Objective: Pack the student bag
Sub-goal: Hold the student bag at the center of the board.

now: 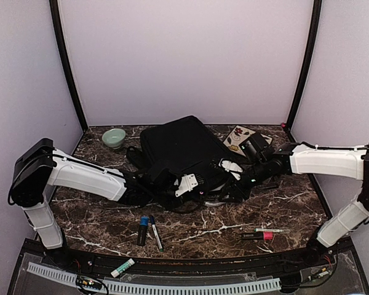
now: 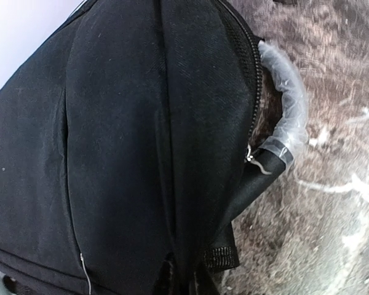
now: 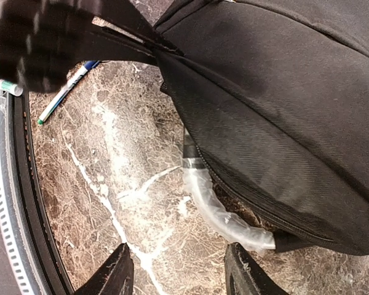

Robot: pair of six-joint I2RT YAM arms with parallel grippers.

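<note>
L arm (image 1: 89,175), R arm (image 1: 326,161) extended inward, student bag (image 1: 178,144)

Soft, even light from above — faint shadows; overhead view bows at edges, wrist views partly blurred.

On the dark marbled tabletop (image 1: 295,203) we see the student bag (image 1: 178,147) centrally, a green bowl (image 1: 114,137) at the far-left corner, and pens (image 1: 143,230) by the near edge.

Green bowl (image 1: 114,137) and blue marker (image 1: 142,230) rest on table (image 1: 283,209)
</note>
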